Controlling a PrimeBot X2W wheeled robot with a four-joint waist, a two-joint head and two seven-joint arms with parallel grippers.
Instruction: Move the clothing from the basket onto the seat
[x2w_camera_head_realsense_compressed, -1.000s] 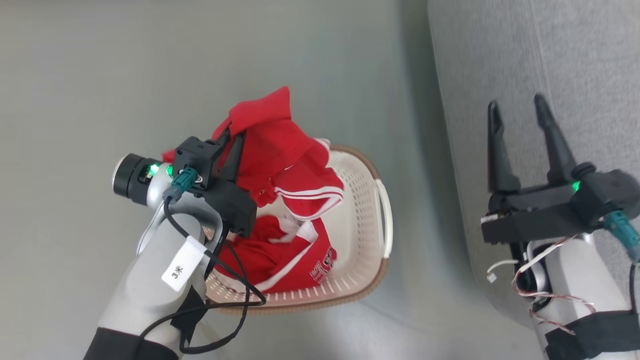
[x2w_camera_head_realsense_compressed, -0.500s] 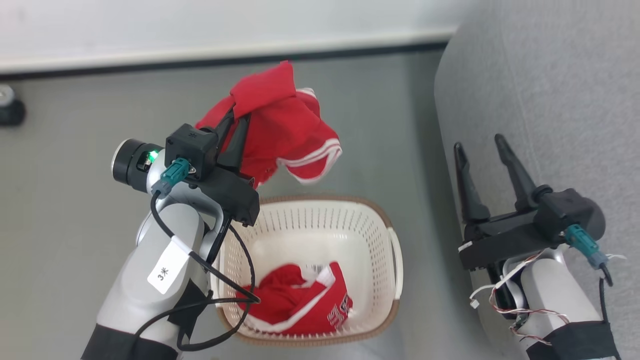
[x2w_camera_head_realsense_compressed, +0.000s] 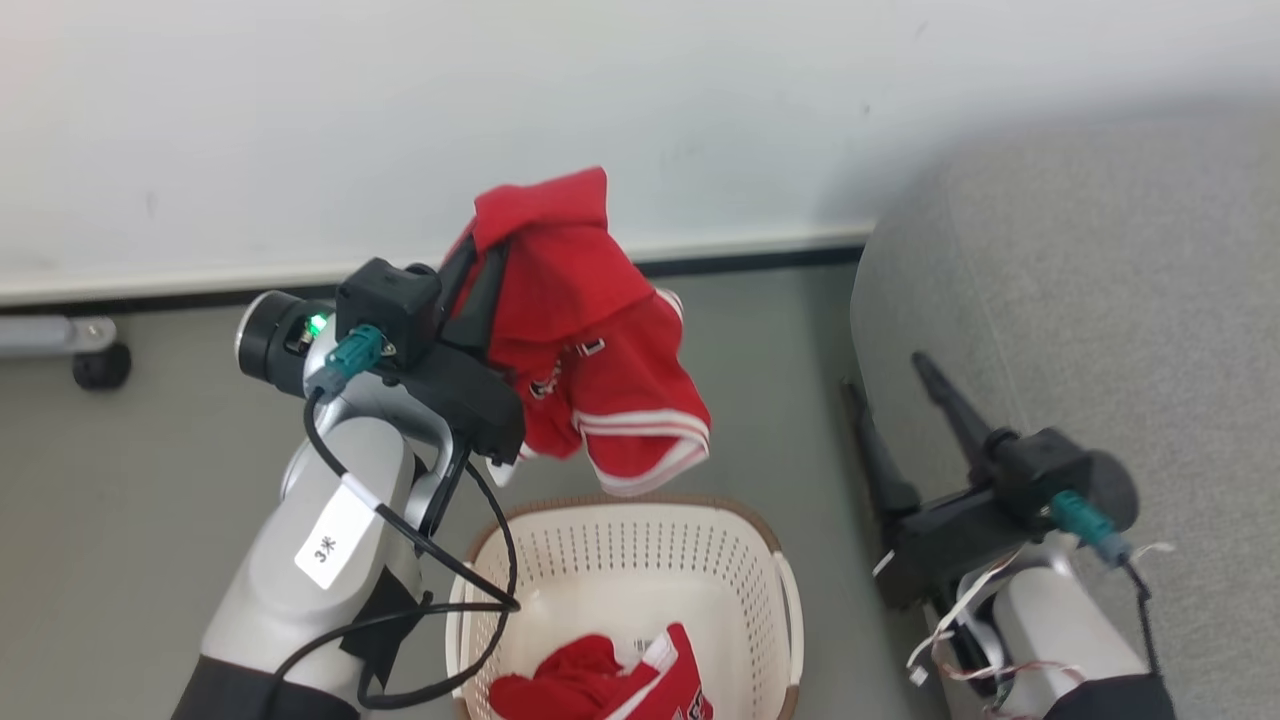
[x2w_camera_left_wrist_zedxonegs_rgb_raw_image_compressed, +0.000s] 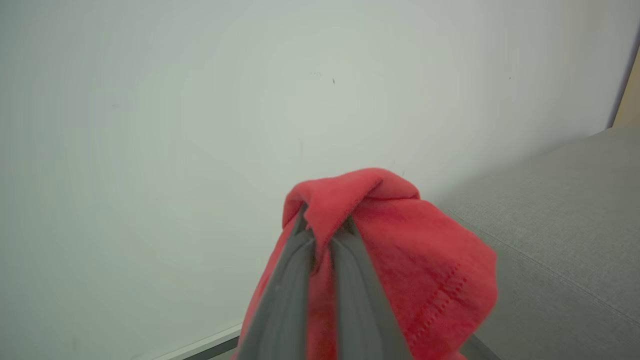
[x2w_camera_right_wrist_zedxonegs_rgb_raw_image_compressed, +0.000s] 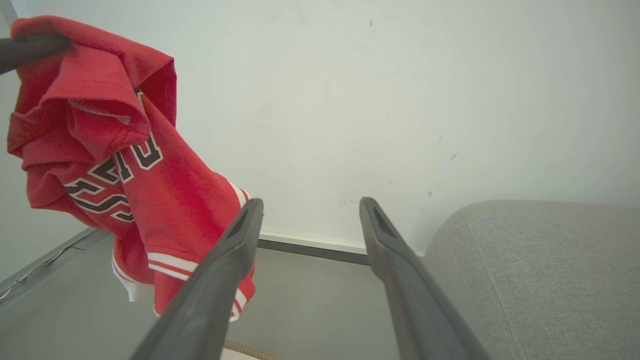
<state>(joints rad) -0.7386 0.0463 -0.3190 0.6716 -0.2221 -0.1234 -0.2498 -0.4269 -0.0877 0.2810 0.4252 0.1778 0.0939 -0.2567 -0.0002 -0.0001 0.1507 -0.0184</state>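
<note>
While the left claw (x2w_camera_head_realsense_compressed: 478, 262) is pinched shut on a fold of a thin red sports garment with white-striped trim (x2w_camera_head_realsense_compressed: 600, 340), the cloth hangs free in the air over the far rim of the cream-white perforated plastic laundry basket with its brown woven rim (x2w_camera_head_realsense_compressed: 640, 560). A second red garment (x2w_camera_head_realsense_compressed: 600, 690) lies crumpled on the basket's bottom (white trim showing). The right claw (x2w_camera_head_realsense_compressed: 885, 375) stands wide open and empty, just beside the rounded edge of the large grey fabric-upholstered sofa (x2w_camera_head_realsense_compressed: 1100, 330), to the basket's right.
</note>
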